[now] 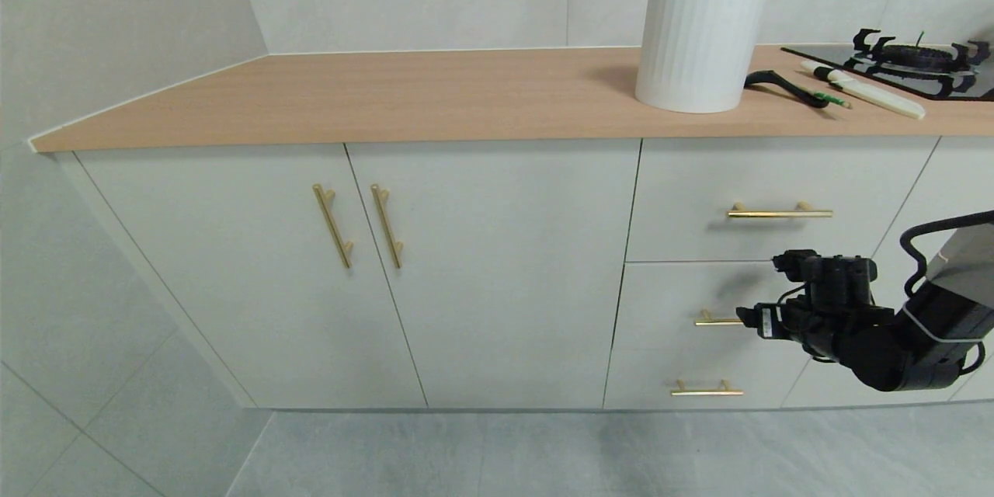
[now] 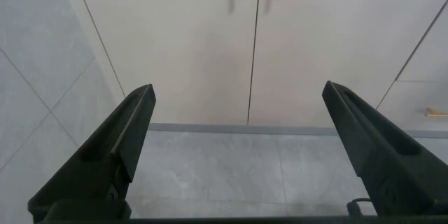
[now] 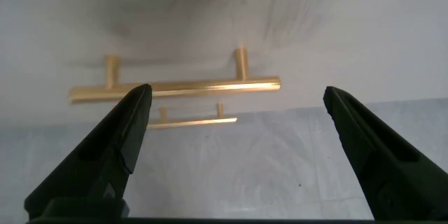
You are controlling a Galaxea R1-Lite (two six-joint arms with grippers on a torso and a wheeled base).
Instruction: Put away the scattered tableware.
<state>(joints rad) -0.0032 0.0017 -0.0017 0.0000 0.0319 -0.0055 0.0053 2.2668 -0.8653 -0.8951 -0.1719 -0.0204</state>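
Observation:
On the wooden countertop (image 1: 404, 97) at the right lie a black-handled utensil (image 1: 780, 85) and a long white utensil. My right gripper (image 1: 748, 318) hovers low in front of the drawer stack, just short of the middle drawer's brass handle (image 1: 715, 321). In the right wrist view the right gripper (image 3: 238, 115) is open, and the same handle (image 3: 175, 88) lies ahead between its fingers without touching them. My left gripper (image 2: 238, 115) is open and holds nothing, facing the foot of the double cabinet doors (image 2: 252, 42).
A tall white ribbed container (image 1: 703, 19) stands on the counter beside the utensils. A black gas hob (image 1: 916, 60) sits at the far right. Below are two doors with vertical brass handles (image 1: 359, 225), a top drawer handle (image 1: 779, 212) and a bottom drawer handle (image 1: 707, 390). Grey tiled floor (image 1: 497, 454) lies in front.

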